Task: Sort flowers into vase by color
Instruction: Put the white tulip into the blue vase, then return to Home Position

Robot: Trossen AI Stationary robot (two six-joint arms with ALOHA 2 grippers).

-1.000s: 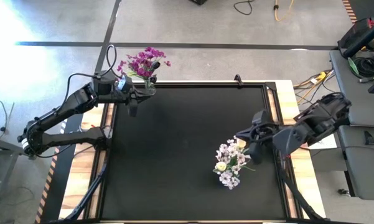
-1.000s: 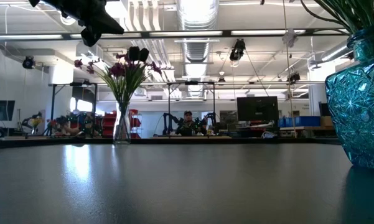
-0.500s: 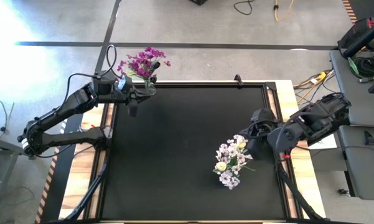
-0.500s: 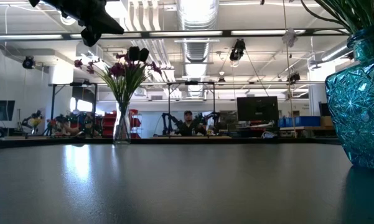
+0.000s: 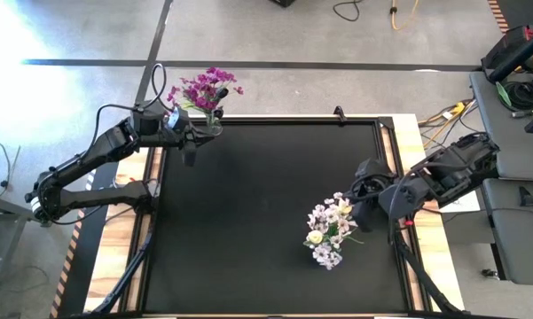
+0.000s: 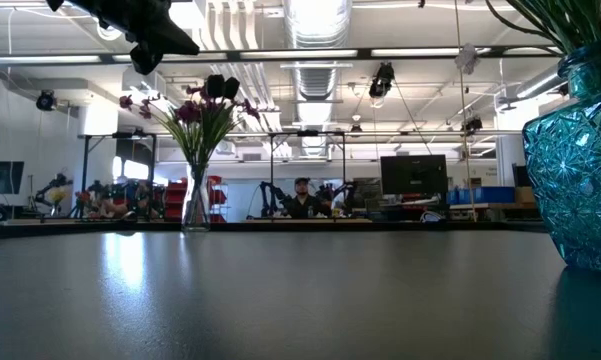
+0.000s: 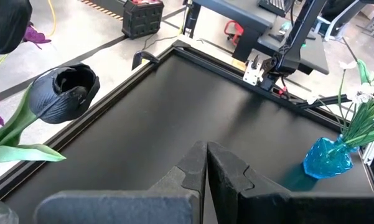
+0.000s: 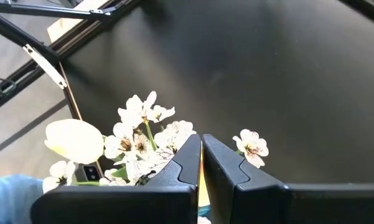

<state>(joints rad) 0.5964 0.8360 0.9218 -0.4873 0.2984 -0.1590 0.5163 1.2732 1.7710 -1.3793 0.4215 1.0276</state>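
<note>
A clear glass vase [image 5: 213, 127] at the table's far left corner holds magenta-purple sprays [image 5: 204, 89] and a dark bud [image 7: 65, 93]. A teal glass vase [image 6: 580, 170] right of centre holds white blossom clusters [image 5: 328, 232] and a cream tulip bud [image 8: 74, 140]. My left gripper [image 5: 192, 158] hangs shut just beside the clear vase, on its near side. My right gripper [image 5: 351, 198] is shut, just to the right of the white blossoms and above them; in its wrist view the blossoms [image 8: 143, 127] show beside the fingers.
The black tabletop [image 5: 257, 204] lies bare between the two vases. A raised black frame [image 5: 386, 151] runs around the table, with wooden strips outside it. A clamp [image 5: 339, 112] sits on the far edge. People and equipment show in the room behind.
My right gripper has barely moved, sinking only a little beside the white blossoms. The flowers and both vases stand as before.
</note>
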